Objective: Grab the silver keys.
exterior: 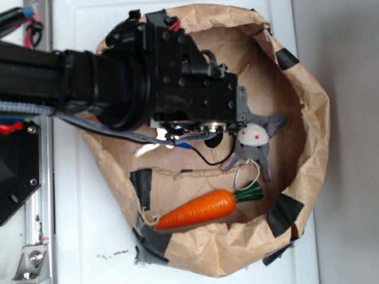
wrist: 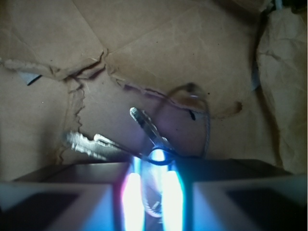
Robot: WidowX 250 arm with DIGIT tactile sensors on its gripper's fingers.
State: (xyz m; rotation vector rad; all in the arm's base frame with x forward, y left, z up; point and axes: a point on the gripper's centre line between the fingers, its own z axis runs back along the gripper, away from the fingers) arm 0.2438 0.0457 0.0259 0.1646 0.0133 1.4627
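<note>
The silver keys are a small bunch of shiny blades on a thin dark wire ring, over the brown paper floor. In the wrist view my gripper is shut on the bunch, with the key heads pinched between the two glowing pads. Two blades stick out ahead of the fingers. In the exterior view the black gripper reaches down into the paper bag and hides most of the keys. Only a pale blade and the dark wire show. I cannot tell whether the keys are off the floor.
The crumpled brown paper bag walls in the work area, with black tape patches on its rim. A grey plush bunny with a white loop lies just right of the gripper. An orange carrot lies at the front of the bag.
</note>
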